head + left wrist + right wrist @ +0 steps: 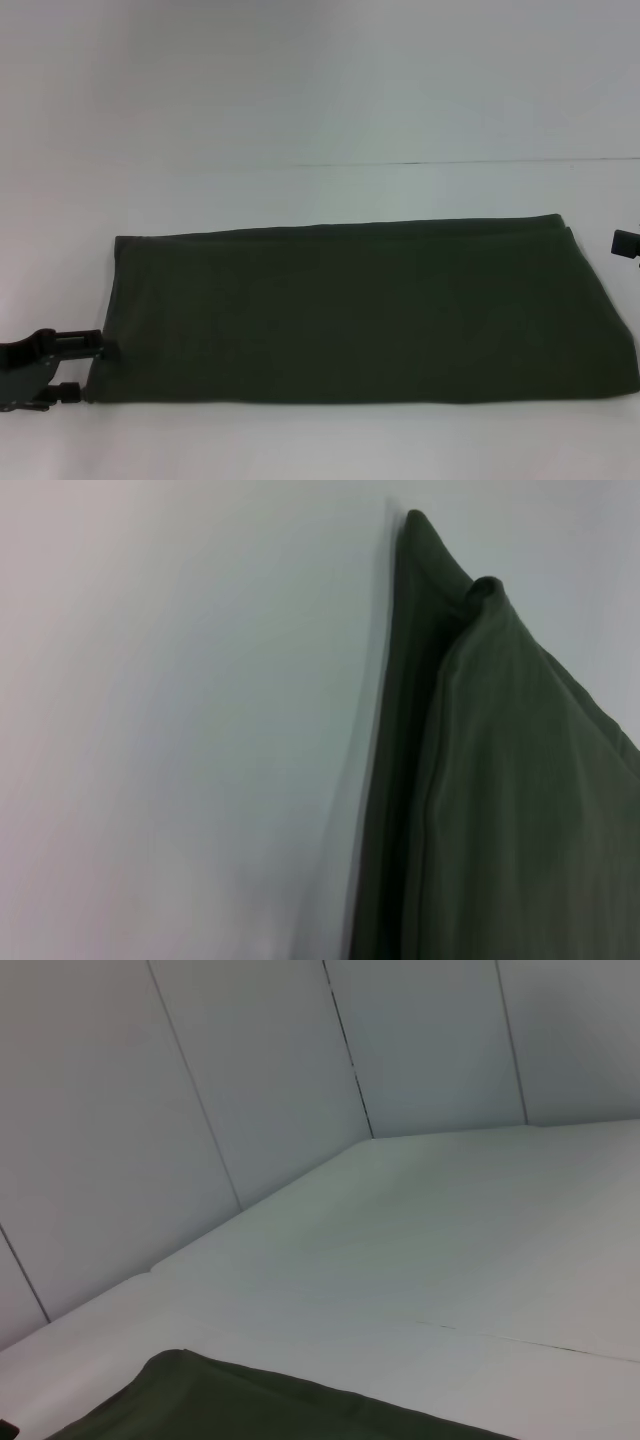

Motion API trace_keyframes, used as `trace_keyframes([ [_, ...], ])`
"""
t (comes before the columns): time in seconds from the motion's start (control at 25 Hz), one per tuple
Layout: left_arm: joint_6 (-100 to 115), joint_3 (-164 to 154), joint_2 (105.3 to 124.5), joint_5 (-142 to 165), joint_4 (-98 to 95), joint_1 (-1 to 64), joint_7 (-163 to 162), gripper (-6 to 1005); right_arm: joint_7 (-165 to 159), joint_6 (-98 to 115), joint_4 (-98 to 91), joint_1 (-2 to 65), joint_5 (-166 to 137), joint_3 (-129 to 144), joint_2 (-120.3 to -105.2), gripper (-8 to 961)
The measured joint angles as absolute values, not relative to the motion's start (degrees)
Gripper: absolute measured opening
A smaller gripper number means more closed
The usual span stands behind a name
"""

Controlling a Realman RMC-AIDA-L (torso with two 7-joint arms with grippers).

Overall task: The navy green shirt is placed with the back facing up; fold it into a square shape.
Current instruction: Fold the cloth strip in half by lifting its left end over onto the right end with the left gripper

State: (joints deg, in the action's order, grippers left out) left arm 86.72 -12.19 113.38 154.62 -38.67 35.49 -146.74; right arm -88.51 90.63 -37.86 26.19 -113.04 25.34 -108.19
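Near the bench's (pixel 300 100) front edge you see the navy green shirt (pixel 350 310) folded into a long band, spanning almost its full width. Your left gripper (pixel 96 366) sits at the shirt's front-left corner, fingers apart around the edge. Your right gripper (pixel 626 244) peeks in by the right edge; you cannot tell its fingers' state.

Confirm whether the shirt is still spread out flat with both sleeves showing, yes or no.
No: in the head view the navy green shirt lies folded into a long band with no sleeves showing, the left gripper at its left end.
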Motion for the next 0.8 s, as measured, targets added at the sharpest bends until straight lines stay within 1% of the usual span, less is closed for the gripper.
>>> trace_keyframes([
  [0.8,85.02,-13.75,113.19,154.59,-35.81,36.6,-147.15,884,-88.5,90.61,-37.87,26.94,-113.03,25.26,-108.26,931],
])
